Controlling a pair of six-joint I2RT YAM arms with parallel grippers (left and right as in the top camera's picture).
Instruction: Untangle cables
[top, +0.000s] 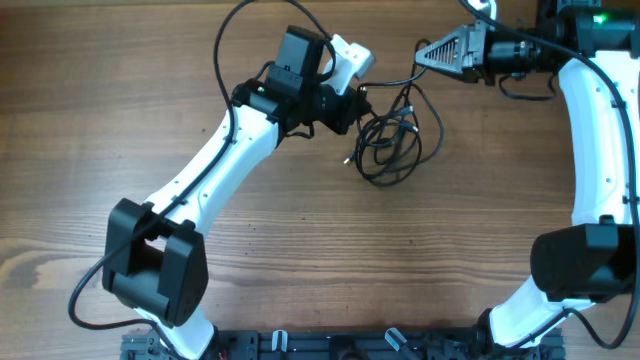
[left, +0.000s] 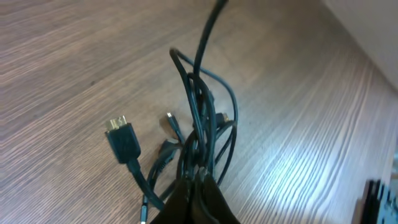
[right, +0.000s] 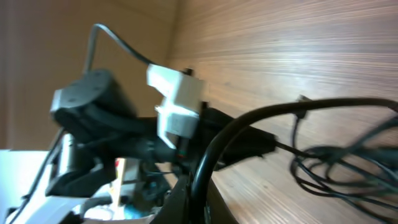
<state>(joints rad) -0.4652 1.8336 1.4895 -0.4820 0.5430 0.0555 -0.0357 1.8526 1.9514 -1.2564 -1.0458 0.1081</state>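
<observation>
A tangle of thin black cables (top: 390, 140) hangs looped above the wooden table at top centre. My left gripper (top: 362, 108) is shut on the bundle at its left side. In the left wrist view the cables (left: 200, 118) rise from my left gripper's closed fingers (left: 198, 180), with a flat plug (left: 122, 140) hanging above the wood. My right gripper (top: 422, 56) is at the top right, shut on one black cable (right: 249, 124) that runs from the tangle to its fingers (right: 198, 190).
The wooden table (top: 300, 250) fills the overhead view. The left arm (top: 210, 170) crosses diagonally from the lower left. The right arm (top: 595, 140) runs down the right edge. The table's far edge shows in the right wrist view (right: 176, 37).
</observation>
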